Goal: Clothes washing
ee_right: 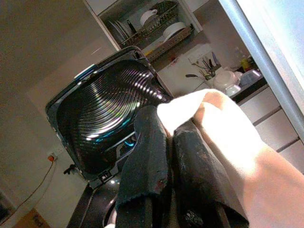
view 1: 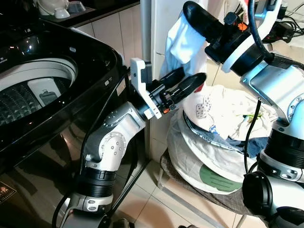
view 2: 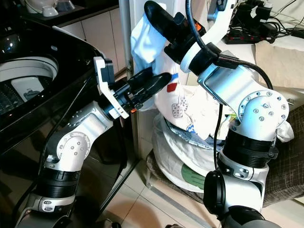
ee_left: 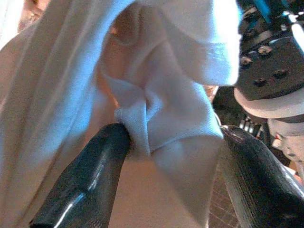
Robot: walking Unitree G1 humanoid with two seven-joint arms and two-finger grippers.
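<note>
- While the white cotton garment (view 1: 183, 40) hangs lifted above the pile, a good step means carrying it clear of the heap before swinging towards the drum.
- Nearest, the left gripper (view 1: 187, 85) reaches in under the hanging cloth with its black fingers (ee_left: 90, 175) spread fairly wide; one touches a fold, nothing is pinched, so it should close only once cloth sits between them.
- Just beyond and higher, the right gripper (view 2: 156, 16) is clamped tight on the garment's upper edge, fingers pressed together on it.
- Below them, the round white laundry basket (view 1: 199, 161) heaped with pale clothes rests on a stool.
- Farther to the robot's left, the black top-loading washing machine (view 1: 47, 95) stands with its lid up, drum open.
</note>
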